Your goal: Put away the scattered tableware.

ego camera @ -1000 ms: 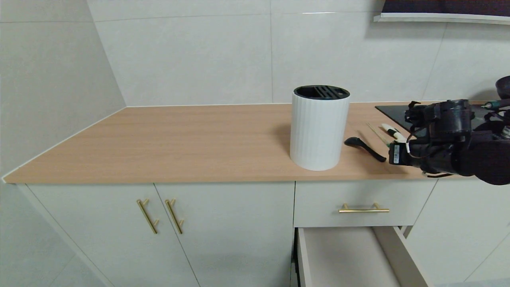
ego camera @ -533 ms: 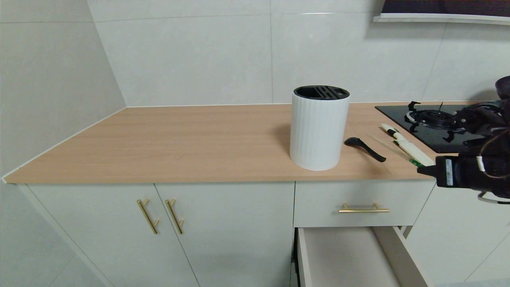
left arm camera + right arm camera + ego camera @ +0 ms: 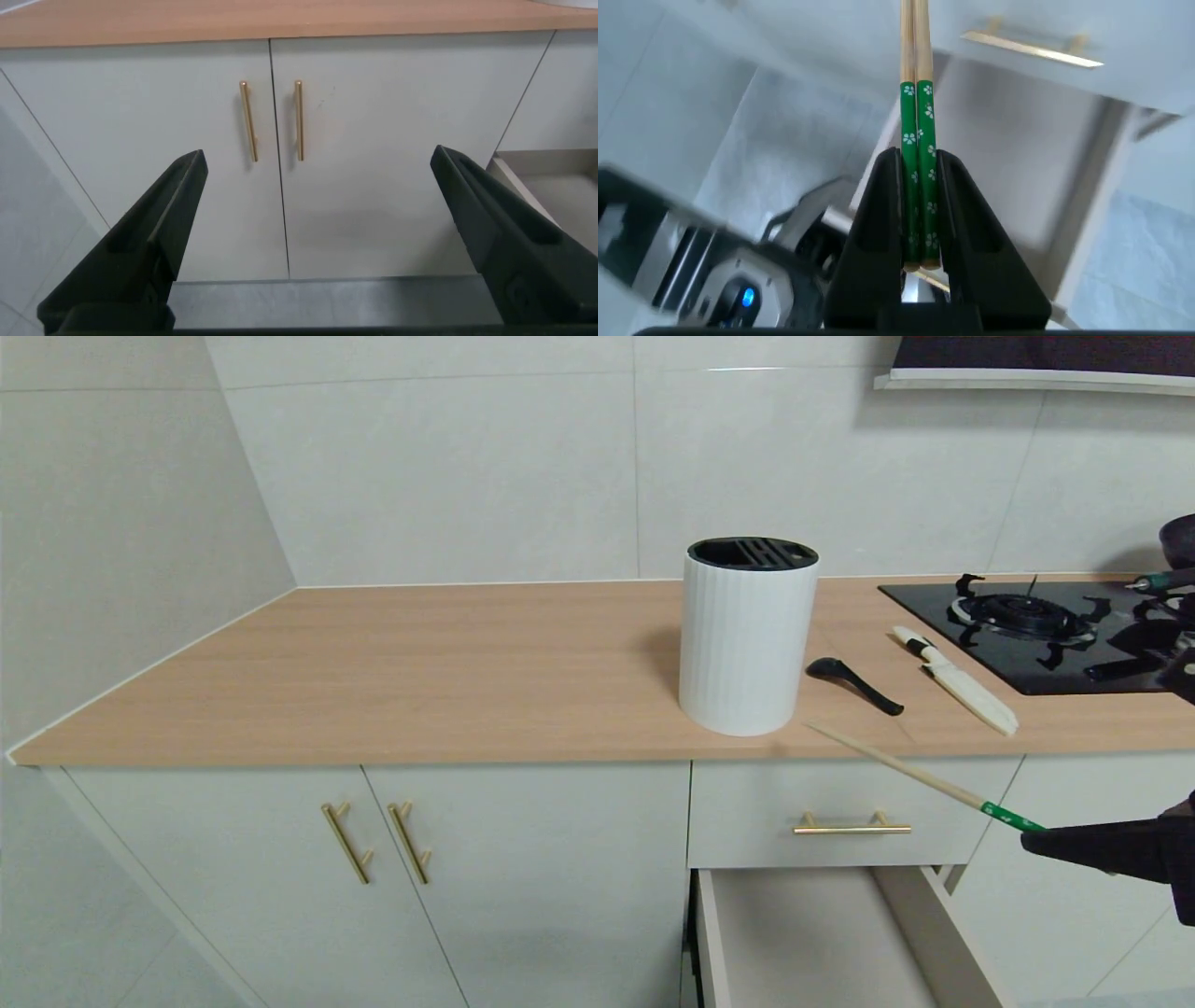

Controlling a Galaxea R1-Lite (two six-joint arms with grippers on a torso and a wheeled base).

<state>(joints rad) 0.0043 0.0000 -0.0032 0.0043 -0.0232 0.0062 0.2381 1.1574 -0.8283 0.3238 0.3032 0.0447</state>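
Observation:
My right gripper (image 3: 1036, 840) is shut on a pair of wooden chopsticks (image 3: 910, 773) with green ends, held in front of the cabinet drawers, out past the counter edge; in the right wrist view the chopsticks (image 3: 913, 121) sit pinched between the fingers (image 3: 878, 219). On the counter lie a black spoon (image 3: 854, 683) and a white-handled knife (image 3: 954, 679), right of the white ribbed holder (image 3: 747, 637) with a black slotted top. My left gripper (image 3: 318, 247) hangs open low before the cabinet doors.
An open lower drawer (image 3: 822, 938) juts out under the closed drawer with a gold handle (image 3: 851, 825). A black gas hob (image 3: 1032, 621) occupies the counter's right end. Two cabinet doors with gold handles (image 3: 373, 840) stand at the left.
My right gripper has lifted the chopsticks off the counter and moved back, out past the counter edge. Spoon and knife stay put.

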